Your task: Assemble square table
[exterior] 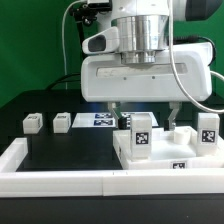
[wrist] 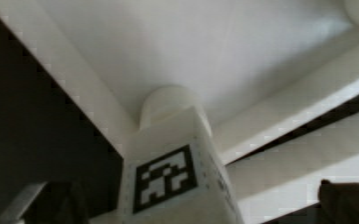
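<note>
No readable text, only coded tags [exterior: 143, 139] on legs [exterior: 208, 126], slab [exterior: 150, 165]

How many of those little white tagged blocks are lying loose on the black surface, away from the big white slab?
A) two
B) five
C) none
A: one leg and a second leg lie side by side on the black surface toward the exterior view's left, well apart from the slab.

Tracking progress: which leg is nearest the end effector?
The upright leg on the slab, between the end effector's open jaws; the other three sit apart.
</note>
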